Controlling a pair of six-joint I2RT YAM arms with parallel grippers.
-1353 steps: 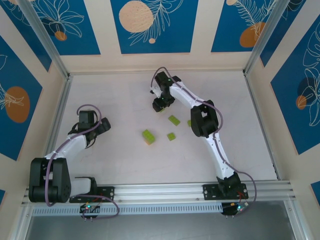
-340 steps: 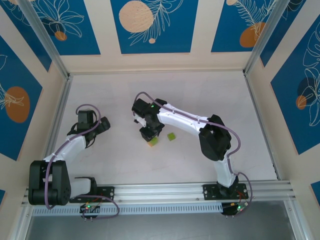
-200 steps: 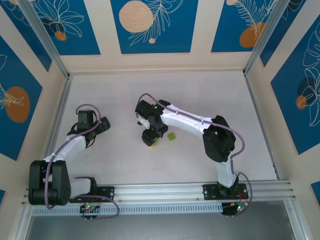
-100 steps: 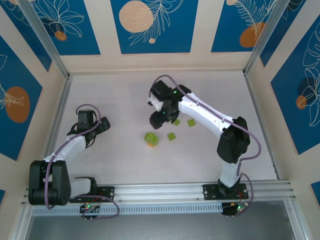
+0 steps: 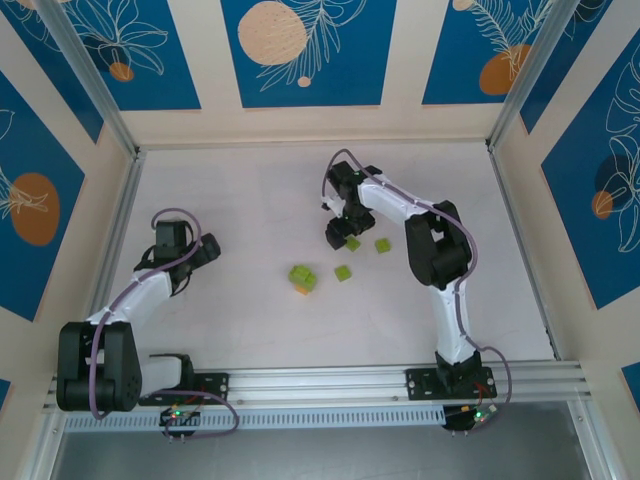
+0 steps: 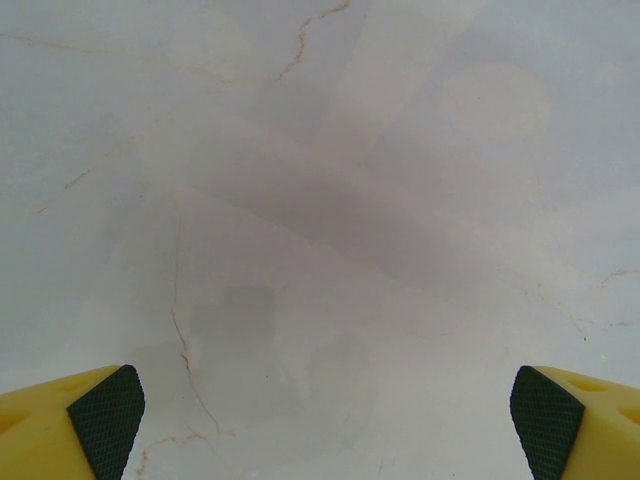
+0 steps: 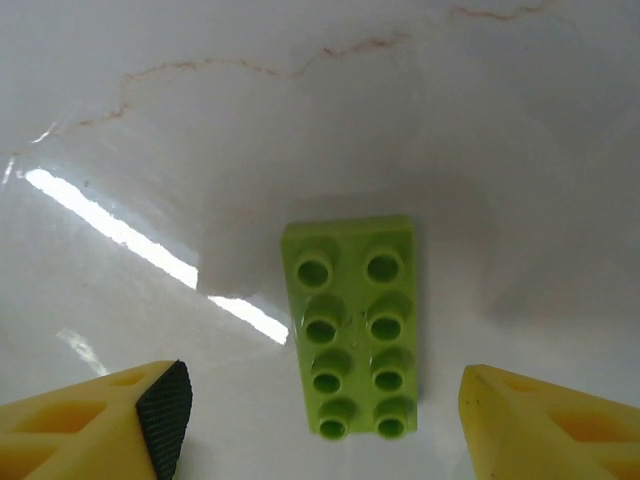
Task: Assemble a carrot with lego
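**Right gripper open over a long green brick, carrot lies apart**

The pale marbled table [image 5: 240, 330] fills the floor of the walled cell. The right arm [image 5: 445, 300] runs from its base at 5 o'clock up to about the table's middle, then bends toward 10 o'clock. The left arm [image 5: 135, 300] stays folded along the 9 o'clock edge.

The right gripper [image 7: 316, 404] hangs just to 12 o'clock of the table's middle. Its yellow fingers [image 7: 110, 415] are spread partway and grip nothing. The left gripper [image 6: 325, 420] stands spread wide over bare table and is empty.

The carrot [image 5: 302, 279] rests on the table just to 8 o'clock of the middle, well apart from both grippers. It is a small cluster of lime-green bricks with an orange brick at its 6 o'clock end.

The long lime-green brick [image 7: 355, 325], two studs by four, lies flat and studs up between the right fingers, touching neither. One square green brick [image 5: 383, 245] sits at its 3 o'clock. Another square green brick [image 5: 343, 272] sits at its 6 o'clock, near the carrot's 3 o'clock side.
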